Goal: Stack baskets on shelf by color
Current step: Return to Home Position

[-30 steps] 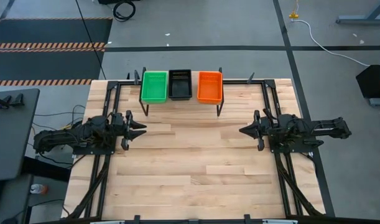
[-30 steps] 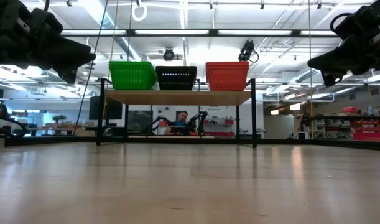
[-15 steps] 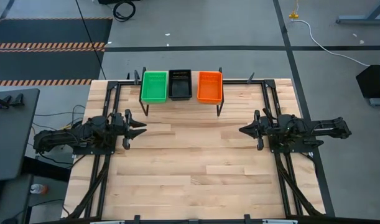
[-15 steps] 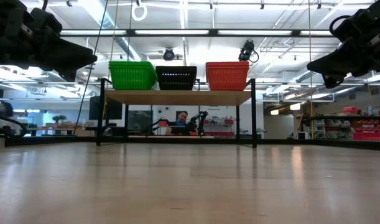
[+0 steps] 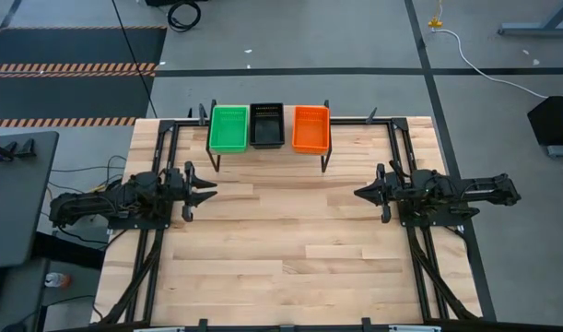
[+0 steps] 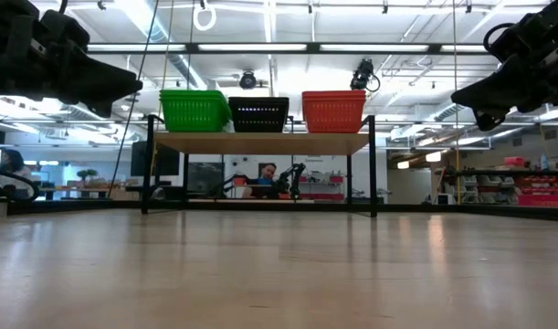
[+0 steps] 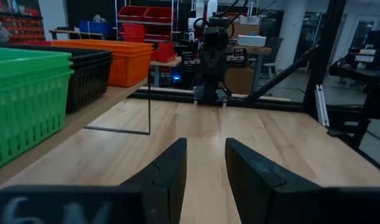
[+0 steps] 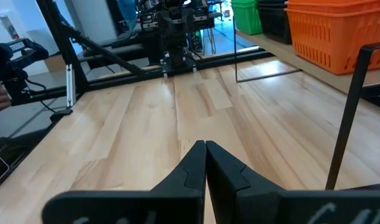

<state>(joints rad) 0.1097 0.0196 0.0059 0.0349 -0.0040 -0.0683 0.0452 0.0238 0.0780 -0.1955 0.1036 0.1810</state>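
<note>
The light-wood shelf (image 6: 260, 143) stands on thin black legs at the table's far edge. On it, side by side, sit green baskets (image 5: 228, 128), black baskets (image 5: 267, 125) and orange baskets (image 5: 310, 128). In the left wrist view the green baskets (image 7: 22, 93) show nested rims, one inside another. My left gripper (image 5: 210, 191) hovers open over the table's left part and points toward the right arm; its fingers (image 7: 205, 144) stand apart. My right gripper (image 5: 357, 193) hovers shut over the right part, facing it; its fingertips (image 8: 206, 144) meet. Neither is near the baskets.
Bare slatted tabletop (image 5: 281, 240) lies between the two arms and toward the near edge. Black frame rails (image 5: 152, 249) run along the table's left and right sides. A dark desk (image 5: 14, 194) stands left of the table. A person (image 6: 265, 174) sits far behind the shelf.
</note>
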